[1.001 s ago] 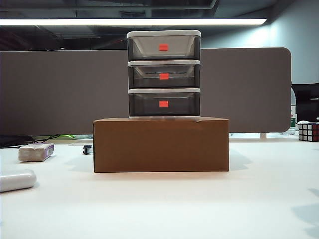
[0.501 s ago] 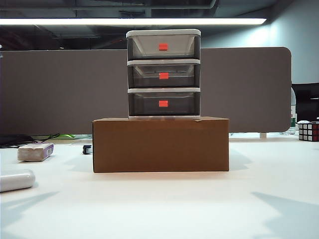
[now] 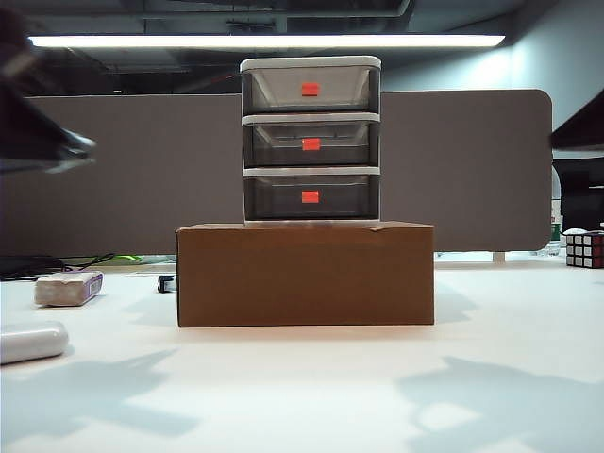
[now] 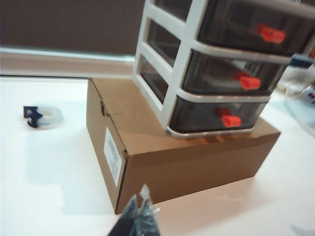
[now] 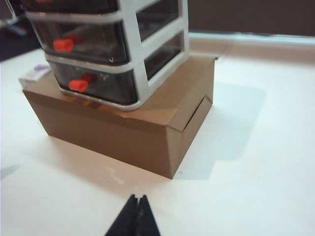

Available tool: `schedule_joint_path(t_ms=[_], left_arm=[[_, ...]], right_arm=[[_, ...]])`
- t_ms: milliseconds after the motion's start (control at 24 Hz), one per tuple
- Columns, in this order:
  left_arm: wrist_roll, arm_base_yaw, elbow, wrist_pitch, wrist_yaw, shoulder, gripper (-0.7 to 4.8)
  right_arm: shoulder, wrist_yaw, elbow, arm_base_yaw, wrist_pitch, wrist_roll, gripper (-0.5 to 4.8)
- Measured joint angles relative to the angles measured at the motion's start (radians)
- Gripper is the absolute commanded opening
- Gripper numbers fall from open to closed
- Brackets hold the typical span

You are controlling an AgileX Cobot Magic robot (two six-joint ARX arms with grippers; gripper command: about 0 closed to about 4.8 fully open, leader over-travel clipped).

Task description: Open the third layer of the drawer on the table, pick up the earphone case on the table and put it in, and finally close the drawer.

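Observation:
The drawer (image 3: 311, 142) stands on a brown cardboard box (image 3: 305, 274), all three layers pushed in. Its third layer (image 3: 311, 196) is the lowest one, with a red-orange tab (image 4: 229, 119). The glossy white earphone case (image 3: 28, 342) lies on the table (image 3: 311, 396) at the far left. My left gripper (image 4: 140, 197) is shut and empty, hovering off the box's front-left corner. My right gripper (image 5: 138, 198) is also shut and empty, in front of the box's right corner. In the right wrist view the third layer (image 5: 93, 86) sits closed.
A rough grey block with a purple edge (image 3: 68, 288) lies behind the earphone case. A Rubik's cube (image 3: 585, 249) stands at the far right. A small dark clip with a clear ring (image 4: 42, 115) lies left of the box. A grey partition (image 3: 113, 170) backs the table.
Both arms have swung in: a blurred dark shape now shows at the upper left and another at the right edge, and their shadows have spread over the table. The drawer, box and case stay put.

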Motion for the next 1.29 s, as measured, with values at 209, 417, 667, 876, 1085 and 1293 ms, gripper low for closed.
schedule_joint_path(t_ms=[209,417,667,876,1085,1293], left_arm=[[0.0,0.0,0.122,0.24,0.055,0.46,-0.05],[-0.074,0.0,0.246,0.468,0.242,0.746,-0.05],[-0.087,-0.126,0.383,0.48,0.097,0.893,-0.06],[0.03,-0.314,0.414,0.495,-0.135,0.901,-0.06],[0.01,-0.313,0.417,0.502,-0.15,0.902,-0.05],[0.001,-0.347,0.479,0.425,-0.52,0.939,0.47]], right_arm=[[0.203,-0.036,0.022,0.0,0.154,0.0,-0.05],[0.235,-0.087,0.023,0.0,0.314,0.004,-0.05],[0.347,-0.085,0.061,-0.001,0.316,0.004,-0.05],[0.486,-0.085,0.136,0.0,0.318,0.004,-0.05],[0.578,-0.088,0.16,0.0,0.341,0.003,-0.05],[0.643,-0.105,0.168,-0.002,0.451,0.003,-0.05]])
